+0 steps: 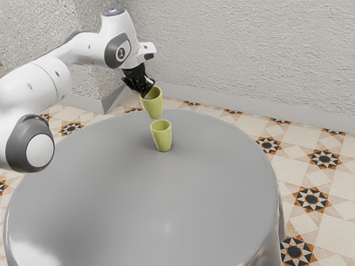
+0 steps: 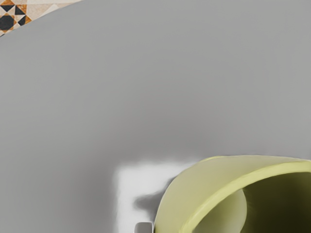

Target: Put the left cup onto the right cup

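A yellow-green cup (image 1: 152, 102) hangs tilted in the air, held at its rim by my black gripper (image 1: 145, 87), which is shut on it. Just below and slightly toward the exterior view's right, a second yellow-green cup (image 1: 161, 135) stands upright on the round grey table (image 1: 138, 199). The held cup's base is a little above the standing cup's rim and off to its left. In the wrist view the held cup (image 2: 228, 194) looms large under my hand, its opening facing the camera, above the grey table (image 2: 146, 87).
The table's edge curves toward the exterior view's right, with patterned floor tiles (image 1: 310, 166) beyond it. A rough white wall (image 1: 249, 50) stands behind. My white arm (image 1: 44, 83) fills the exterior view's left.
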### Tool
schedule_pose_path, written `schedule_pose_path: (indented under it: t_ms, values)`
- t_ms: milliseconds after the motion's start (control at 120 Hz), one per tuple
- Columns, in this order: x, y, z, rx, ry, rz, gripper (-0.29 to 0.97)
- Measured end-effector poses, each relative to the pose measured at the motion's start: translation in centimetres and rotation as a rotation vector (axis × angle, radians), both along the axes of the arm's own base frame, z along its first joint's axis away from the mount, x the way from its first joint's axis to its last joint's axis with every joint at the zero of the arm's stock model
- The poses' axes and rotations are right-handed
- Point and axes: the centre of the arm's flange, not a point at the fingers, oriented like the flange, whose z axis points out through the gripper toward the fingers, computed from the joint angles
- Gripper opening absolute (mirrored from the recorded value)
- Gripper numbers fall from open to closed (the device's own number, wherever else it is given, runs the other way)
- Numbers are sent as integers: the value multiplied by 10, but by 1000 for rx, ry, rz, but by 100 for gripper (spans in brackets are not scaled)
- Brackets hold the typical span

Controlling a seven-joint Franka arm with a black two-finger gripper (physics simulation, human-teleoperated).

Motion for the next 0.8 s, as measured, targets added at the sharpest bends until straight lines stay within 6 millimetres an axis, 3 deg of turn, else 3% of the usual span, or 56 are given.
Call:
schedule_pose_path:
  t_ms: [283, 800]
  values:
    - [1, -7, -2, -7, 1, 5, -11]
    - [1, -12, -30, -16, 36, 19, -11]
